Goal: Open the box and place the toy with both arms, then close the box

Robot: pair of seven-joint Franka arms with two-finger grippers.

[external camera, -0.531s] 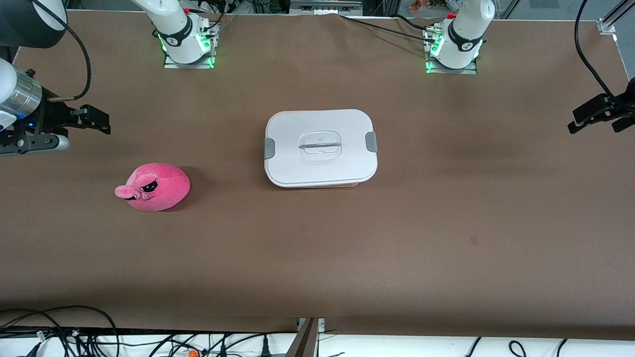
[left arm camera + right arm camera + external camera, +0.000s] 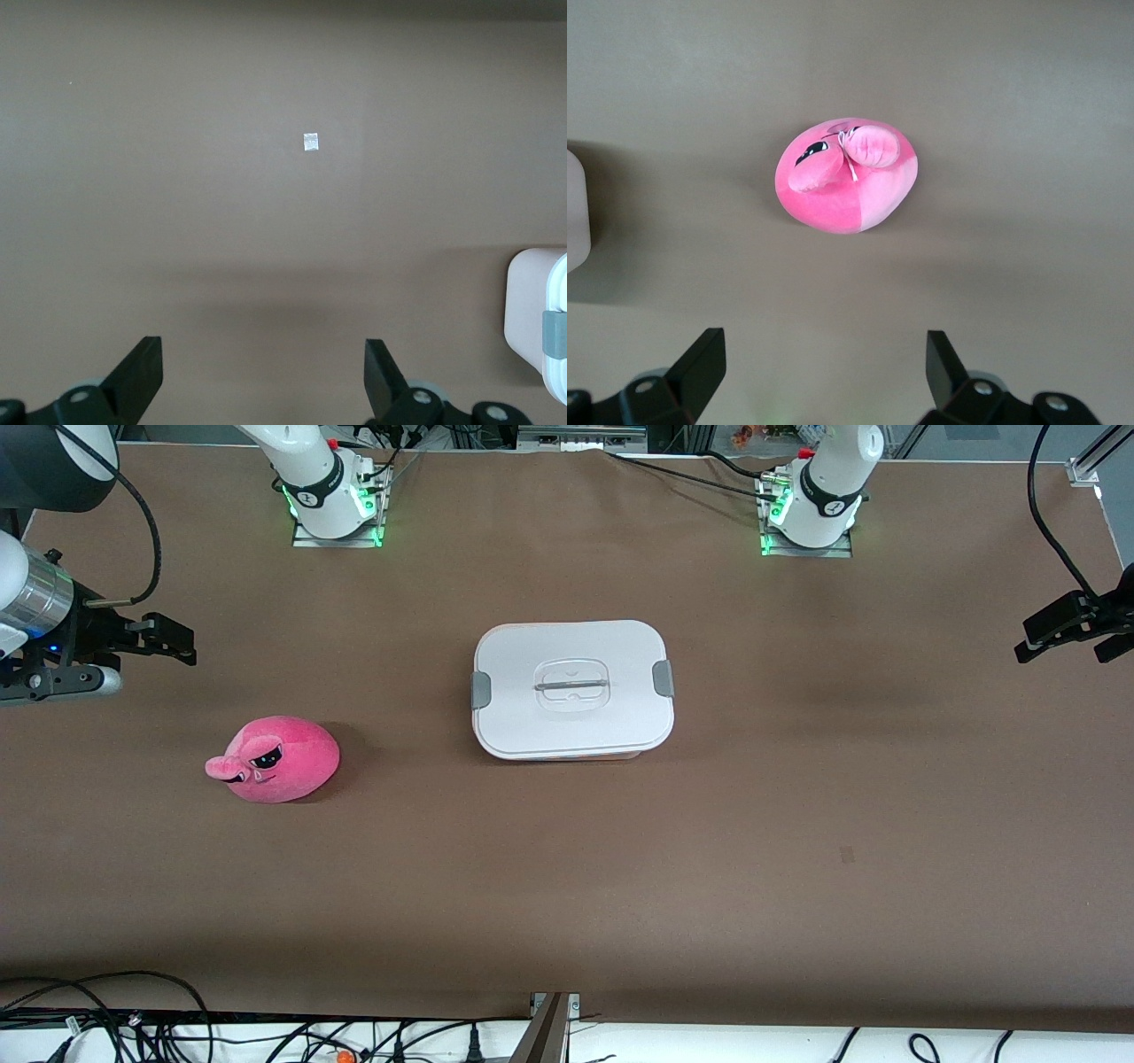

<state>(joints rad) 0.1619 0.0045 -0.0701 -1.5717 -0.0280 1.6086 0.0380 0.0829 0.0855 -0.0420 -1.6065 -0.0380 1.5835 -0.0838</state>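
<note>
Counter (image 2: 567,886): covered edge to edge with matte brown sheet, lighting soft and even from above, faint broad shadows only. Small pale tag (image 2: 310,141) stuck on the sheet toward the left arm's end. Two metal base plates (image 2: 337,536) bolted along the edge farthest from the front camera, green indicator lights glowing at each. White ledge along the nearest edge carries tangled black cables (image 2: 133,1019). Aluminium frame post (image 2: 1085,465) at one corner.
</note>
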